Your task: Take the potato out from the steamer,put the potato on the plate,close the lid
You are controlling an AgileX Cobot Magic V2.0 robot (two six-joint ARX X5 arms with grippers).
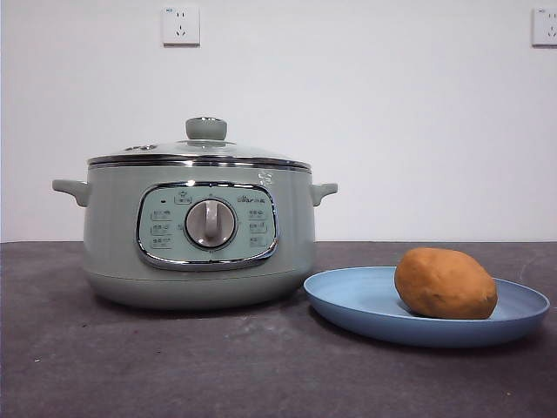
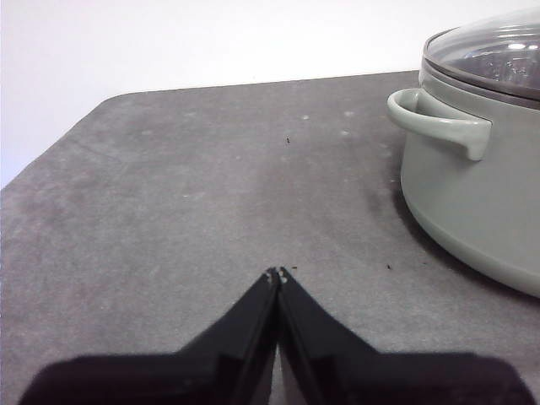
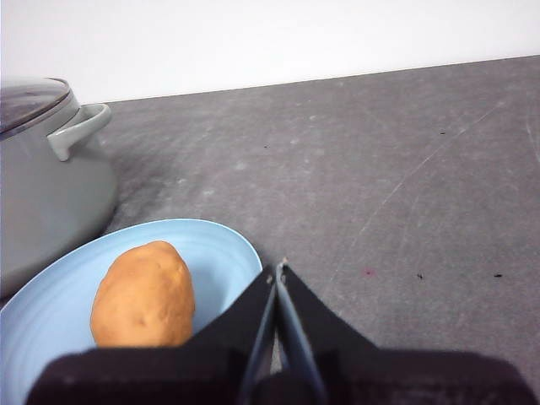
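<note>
Both closed and empty, left end effector (image 2: 278, 274) near pot (image 1: 199, 235), right end effector (image 3: 278, 268) beside plate (image 3: 126, 295); potato (image 1: 446, 282) firm, smooth, probably best gripped across its middle; glass lid (image 1: 200, 153) fragile, by knob.

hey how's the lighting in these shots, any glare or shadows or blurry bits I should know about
Front view: even, soft light, sharp; small highlights on the lid rim and dial, faint shadows under the steamer and plate. Left wrist view: reflections on the glass lid, the left gripper dark. Right wrist view: potato clear, the right gripper slightly soft.

sage-green steamer (image 1: 113, 235), light-blue plate (image 1: 357, 300), orange-brown potato (image 1: 445, 283)
</note>
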